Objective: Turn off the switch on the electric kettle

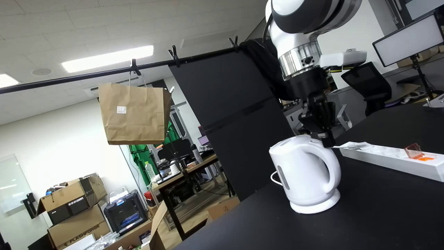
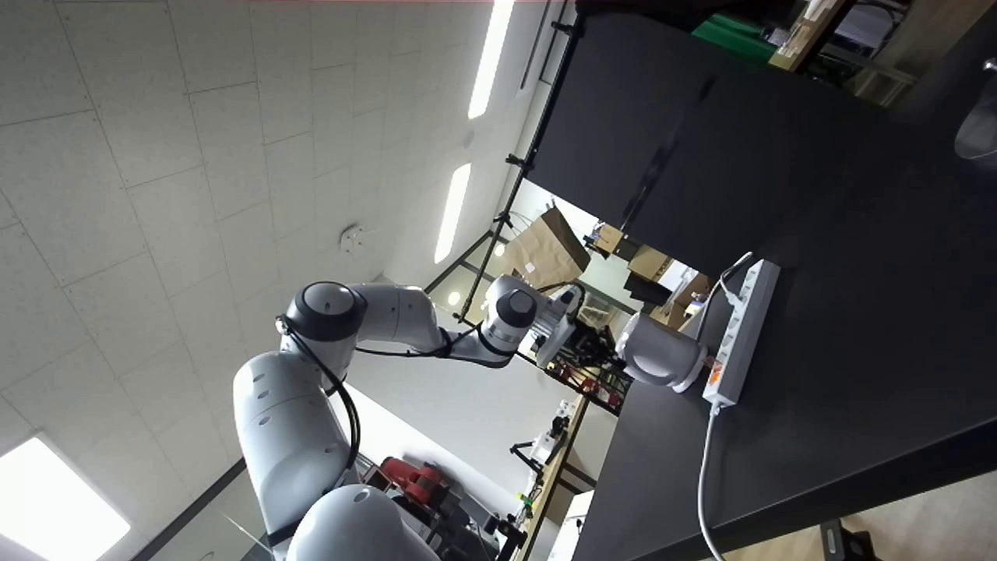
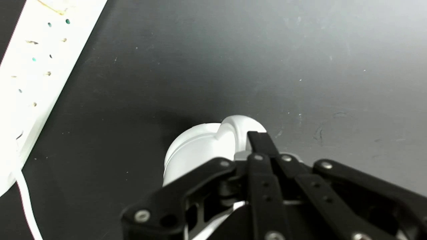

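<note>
Wrist view: Robotiq gripper [image 3: 262, 143], fingers [image 3: 262, 170] pressed together, right at the top of the loop handle [image 3: 242, 123] of a glossy white electric kettle [image 3: 193, 153]; whether touching, cannot tell. Near it, on the black tabletop [image 3: 150, 66], a white multi-socket power strip [image 3: 50, 66]. In an exterior view, kettle upright on its round white base [image 1: 315, 207]. Farther off, a hanging brown paper bag [image 1: 138, 116] with a white label [image 1: 121, 109] too small to read. Beyond, a cardboard box [image 1: 79, 222] printed "FLASHFORGE".
</note>
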